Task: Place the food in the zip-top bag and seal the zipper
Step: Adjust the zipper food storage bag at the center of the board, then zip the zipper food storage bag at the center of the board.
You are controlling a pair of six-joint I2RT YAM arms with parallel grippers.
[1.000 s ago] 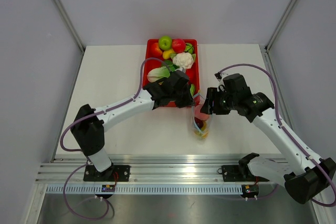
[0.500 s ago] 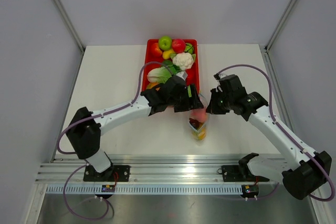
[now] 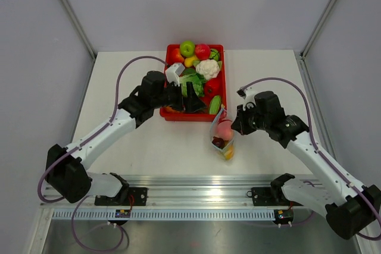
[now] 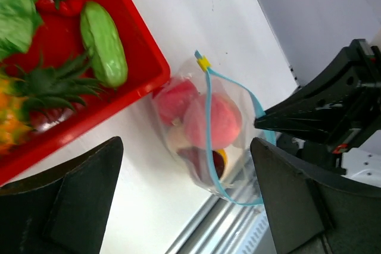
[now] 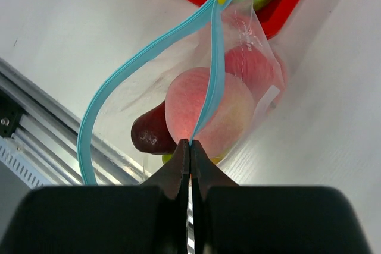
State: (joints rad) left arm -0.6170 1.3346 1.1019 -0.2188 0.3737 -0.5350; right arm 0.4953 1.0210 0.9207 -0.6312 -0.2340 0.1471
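While grey walls enclose the white table, right jaws pinch the zipper, left jaws gape empty.

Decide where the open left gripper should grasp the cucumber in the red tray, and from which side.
Grip the cucumber across its narrow middle, coming down from above with the left gripper. It lies flat, long axis along the red tray wall, so the jaws likely fit best straddling its short width; pineapple leaves crowd one end.
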